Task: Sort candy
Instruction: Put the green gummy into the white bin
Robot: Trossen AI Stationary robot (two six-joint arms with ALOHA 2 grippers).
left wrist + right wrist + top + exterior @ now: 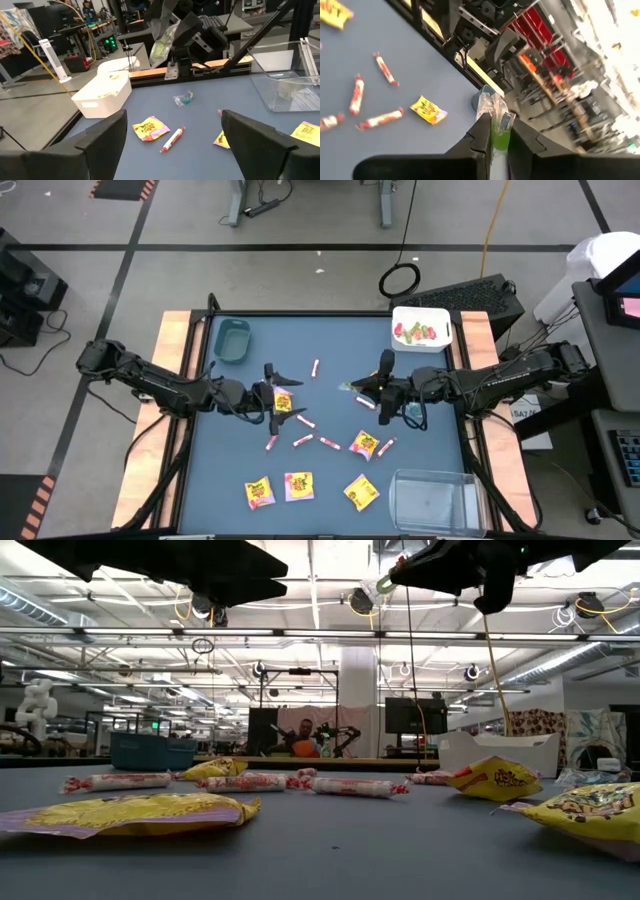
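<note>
Blue table [330,480] is serving as landmark. Over its centre, the right gripper [495,145] is pinching a green clear-wrapped candy [500,132] between closed fingers. The left gripper [272,397] is hovering left of centre, fingers spread, above a yellow packet [283,402]. Pink-white sticks [304,439] are lying mid-table.

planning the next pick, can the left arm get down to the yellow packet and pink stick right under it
Probably yes. The left hand hangs open above the table, and its wrist view shows the yellow packet and pink stick lying bare between its fingers. The right hand, shut on a green candy, stays off to the side.
</note>
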